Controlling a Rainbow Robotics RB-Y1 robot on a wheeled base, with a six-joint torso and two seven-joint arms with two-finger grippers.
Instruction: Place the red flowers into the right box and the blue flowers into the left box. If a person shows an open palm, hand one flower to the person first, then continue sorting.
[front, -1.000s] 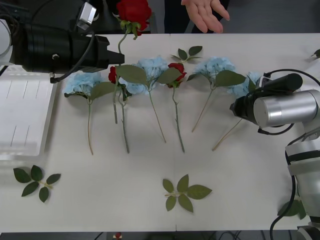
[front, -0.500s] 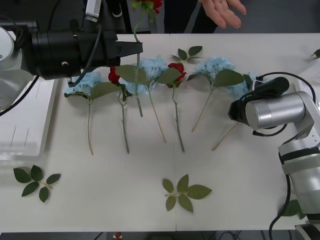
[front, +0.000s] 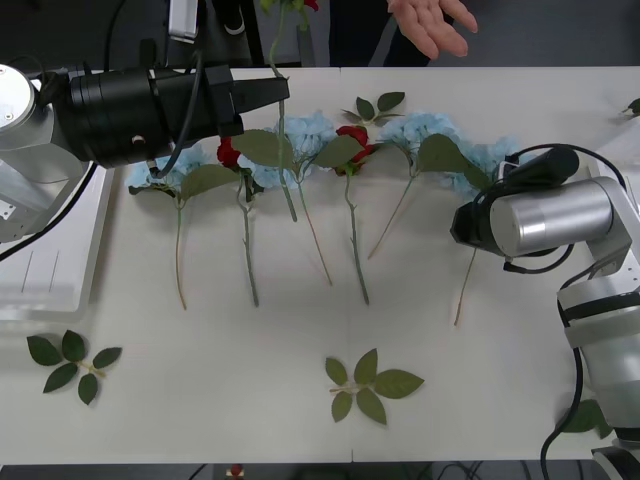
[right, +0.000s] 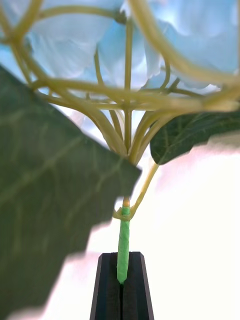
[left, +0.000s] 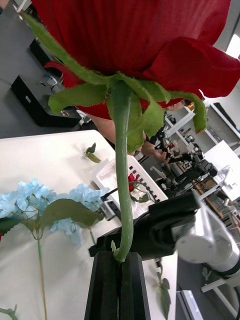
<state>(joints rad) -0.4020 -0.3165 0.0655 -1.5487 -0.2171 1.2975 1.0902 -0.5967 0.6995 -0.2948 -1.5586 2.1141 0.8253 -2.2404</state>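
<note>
above table, left tool (left: 118, 260) pinching red rose (left: 130, 45) stem; right tool (right: 121, 280) pinching fluffy blue flower (right: 165, 45).

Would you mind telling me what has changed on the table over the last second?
The left gripper, shut on a red rose, carried it toward the person's open palm. The right gripper, shut on a blue flower, has dragged it: its stem now points toward the robot. The blue flower just left of it shifted a little to the left. The remaining flowers, the leaf sprigs and the left box stayed put.

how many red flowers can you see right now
3. One red flower is shut in the left gripper, raised over the table's far edge. Two lie in the row: one near the left gripper, one mid-row. Leaves and arms may hide more.
</note>
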